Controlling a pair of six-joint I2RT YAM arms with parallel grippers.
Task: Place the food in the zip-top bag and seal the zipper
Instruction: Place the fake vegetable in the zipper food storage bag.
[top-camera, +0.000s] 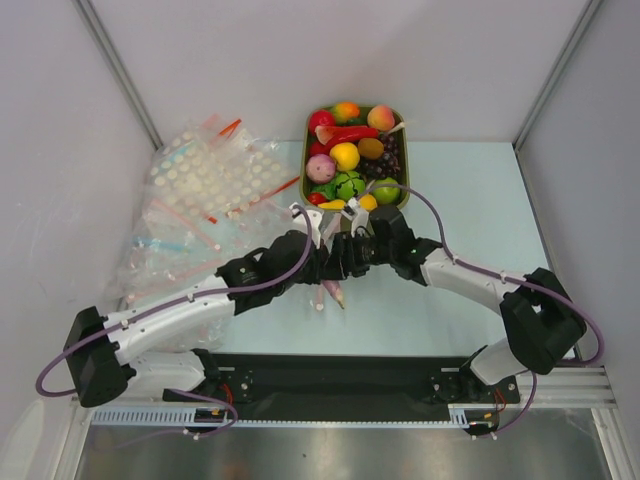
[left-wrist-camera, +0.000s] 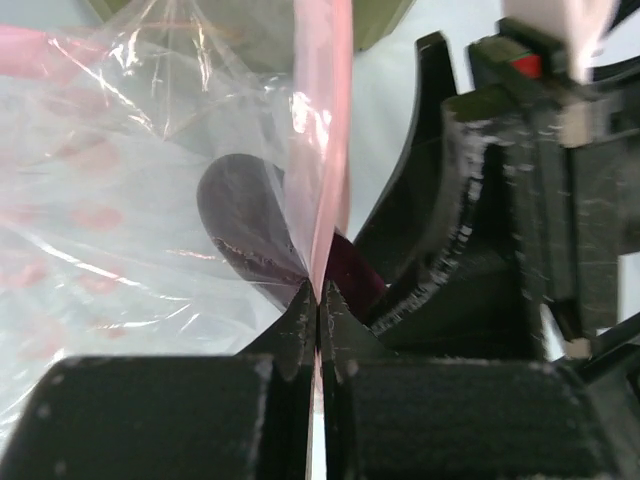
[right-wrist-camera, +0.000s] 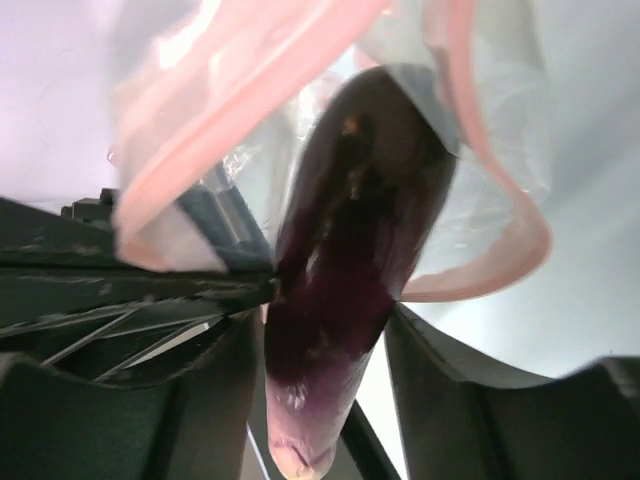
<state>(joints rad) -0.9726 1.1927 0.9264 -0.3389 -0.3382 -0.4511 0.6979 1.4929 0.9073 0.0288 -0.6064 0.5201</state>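
Note:
My left gripper (top-camera: 321, 263) (left-wrist-camera: 318, 300) is shut on the pale pink zipper (left-wrist-camera: 322, 120) of the clear zip-top bag (left-wrist-camera: 120, 200) and holds its mouth up at mid-table. My right gripper (top-camera: 362, 243) (right-wrist-camera: 330, 320) is partly open around a purple eggplant (right-wrist-camera: 350, 270), and its far end sits inside the bag's mouth. The zipper (right-wrist-camera: 500, 250) loops around the eggplant. Through the plastic the eggplant (left-wrist-camera: 245, 225) shows in the left wrist view. The bag (top-camera: 327, 290) hangs below the two grippers. The rest of the food (top-camera: 350, 160) fills the olive-green tub (top-camera: 400, 120) just behind.
A pile of clear bags with white dots and red strips (top-camera: 200, 190) lies at the left against the wall. White walls enclose the table on three sides. The arm bases stand on a black rail (top-camera: 340, 380) at the near edge.

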